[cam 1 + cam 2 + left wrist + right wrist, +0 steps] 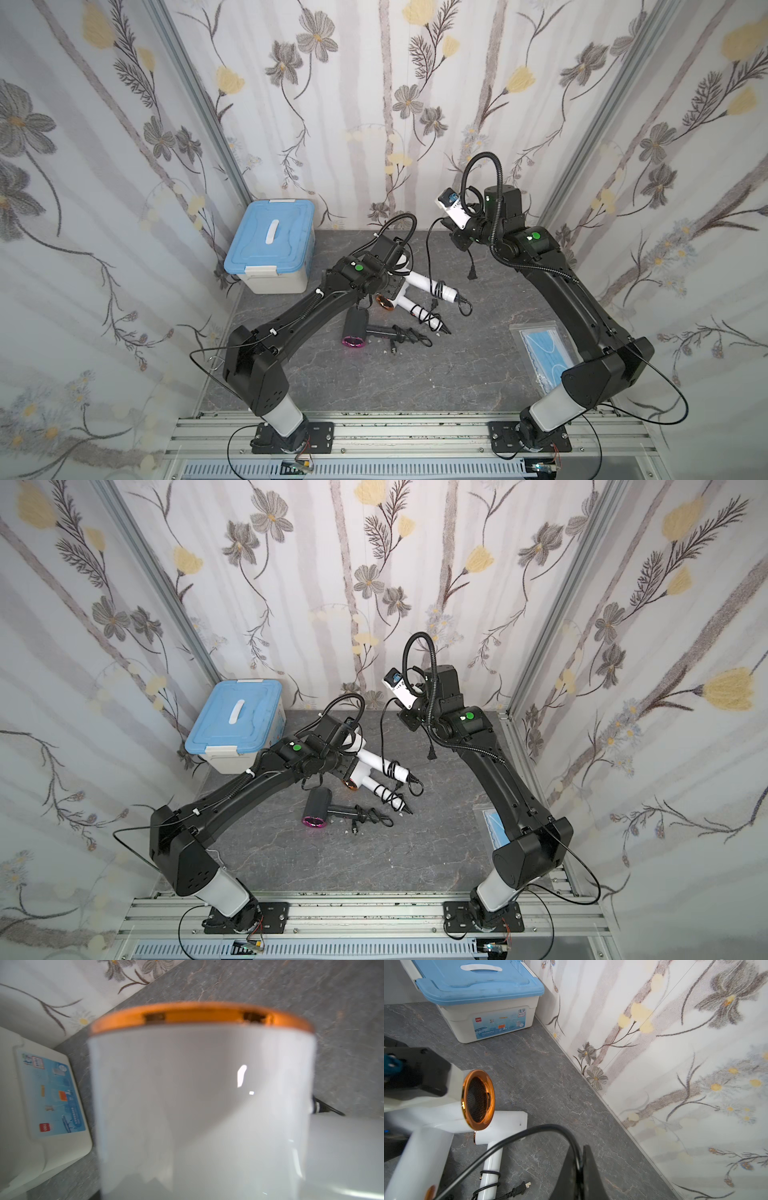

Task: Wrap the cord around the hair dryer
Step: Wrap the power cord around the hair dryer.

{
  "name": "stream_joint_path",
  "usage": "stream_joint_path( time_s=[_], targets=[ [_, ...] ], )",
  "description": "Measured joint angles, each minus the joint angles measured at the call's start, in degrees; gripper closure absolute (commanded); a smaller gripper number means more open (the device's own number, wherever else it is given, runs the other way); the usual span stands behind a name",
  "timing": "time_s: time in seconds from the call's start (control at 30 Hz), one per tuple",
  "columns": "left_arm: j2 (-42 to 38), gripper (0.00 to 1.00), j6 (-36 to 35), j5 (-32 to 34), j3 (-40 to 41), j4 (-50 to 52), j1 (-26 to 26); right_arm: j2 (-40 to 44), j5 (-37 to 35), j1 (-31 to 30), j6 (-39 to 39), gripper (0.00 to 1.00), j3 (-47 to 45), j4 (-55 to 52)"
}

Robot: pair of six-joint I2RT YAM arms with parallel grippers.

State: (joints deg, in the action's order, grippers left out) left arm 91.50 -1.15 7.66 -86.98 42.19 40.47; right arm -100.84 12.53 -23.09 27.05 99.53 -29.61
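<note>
Nearest, a dark hair dryer [357, 328] lies on the table [415, 386] with its cord bundled at the handle. Just beyond it lies a white dryer [417, 311], already coiled. Both sit close under the work, so a swinging loop could likely hook one and drag it. The left gripper [423, 1076] is clamped on the barrel of the white hair dryer [430, 286], mid-table, left of centre. That glossy barrel may twist in the grip if the line is pulled hard. Farther right, the raised right gripper [578, 1164] is pinched tight on the cord [529, 1132]. The plug [471, 272] dangles free below and could snag or slip. Near right, a zip bag [519, 332] holds blue face masks [544, 357]. Far left, the blue-lidded storage box [257, 249] is closed, its contents hidden.
</note>
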Motion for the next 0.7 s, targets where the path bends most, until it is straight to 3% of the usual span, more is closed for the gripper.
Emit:
stream_joint_path(
  time_s=[0.13, 0.3, 0.7],
  targets=[
    [-3.5, 1.0, 0.6, -8.1, 0.7, -0.2, -1.2, 0.7, 3.5, 2.0, -2.0, 1.0, -6.5, 2.3],
    [-7.6, 1.0, 6.1, -13.9, 0.9, -3.5, -6.6, 3.0, 6.8, 3.7, -4.3, 1.0, -15.1, 6.5],
    [-6.0, 1.0, 20.2, -8.2, -1.2, -4.8, -14.3, 9.4, 11.8, 3.7, -10.4, 1.0, -32.2, 17.5]
  ],
)
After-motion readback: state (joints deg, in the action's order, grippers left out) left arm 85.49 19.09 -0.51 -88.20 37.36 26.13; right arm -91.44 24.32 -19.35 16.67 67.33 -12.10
